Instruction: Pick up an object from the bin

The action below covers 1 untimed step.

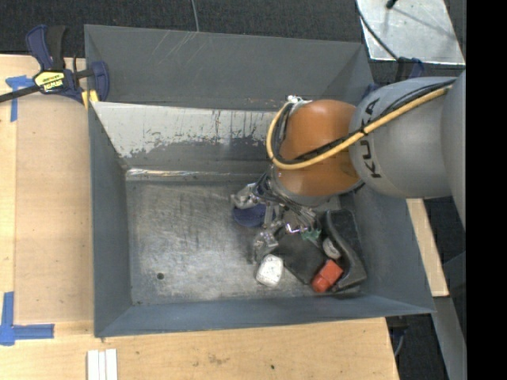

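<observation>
Pincer [273,232]: hangs low over the floor of the bin [182,236], under the orange cover [313,145] of the arm [412,141], which reaches in from the right.
Pincer state: I cannot tell whether it is open or closed, as its tip is lost among the clutter. Nothing can be seen held in it.
Nearest thing: a small white lump [269,270] lies just beside the tip, on the side toward the near wall. Whether they touch cannot be told.
Its shape: rounded, with hardly any long axis, so the approach angle probably matters little.
Other side of the pincer: a blue thing [245,203] lies close by, toward the far wall and a little left.
Right of the pincer: a flat black piece [305,261] has its long axis running slantwise from the tip toward the near right corner. A red block [326,275] lies at its far end.
Deciding relation: the white lump lies on the near-wall side of the tip, so a short shift that way and down looks enough.
Risk: the black piece sits close beside the lump and may get nudged.
Task stage: nothing lifted yet, by the look of it.
</observation>
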{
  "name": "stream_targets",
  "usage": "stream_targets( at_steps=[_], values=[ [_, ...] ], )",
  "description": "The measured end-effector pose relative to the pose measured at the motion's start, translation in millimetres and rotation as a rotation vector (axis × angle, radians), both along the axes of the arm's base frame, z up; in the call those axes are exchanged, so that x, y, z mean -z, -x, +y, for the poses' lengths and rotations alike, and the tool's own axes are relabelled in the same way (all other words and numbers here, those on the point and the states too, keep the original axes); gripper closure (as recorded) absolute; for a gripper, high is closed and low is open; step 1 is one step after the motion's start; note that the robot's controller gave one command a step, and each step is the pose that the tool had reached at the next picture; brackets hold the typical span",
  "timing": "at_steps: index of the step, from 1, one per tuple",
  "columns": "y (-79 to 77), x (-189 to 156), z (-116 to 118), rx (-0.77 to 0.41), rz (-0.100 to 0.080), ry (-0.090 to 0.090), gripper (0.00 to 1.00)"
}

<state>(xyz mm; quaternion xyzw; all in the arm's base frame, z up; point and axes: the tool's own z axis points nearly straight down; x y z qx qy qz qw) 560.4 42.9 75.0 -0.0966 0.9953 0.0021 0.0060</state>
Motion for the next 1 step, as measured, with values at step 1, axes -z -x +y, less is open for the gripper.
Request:
stream_targets(
  at_steps=[1],
  values=[
    [-61.8, 0.7, -28.8, -0.355, 0.003, 0.005, 0.00]
  ],
)
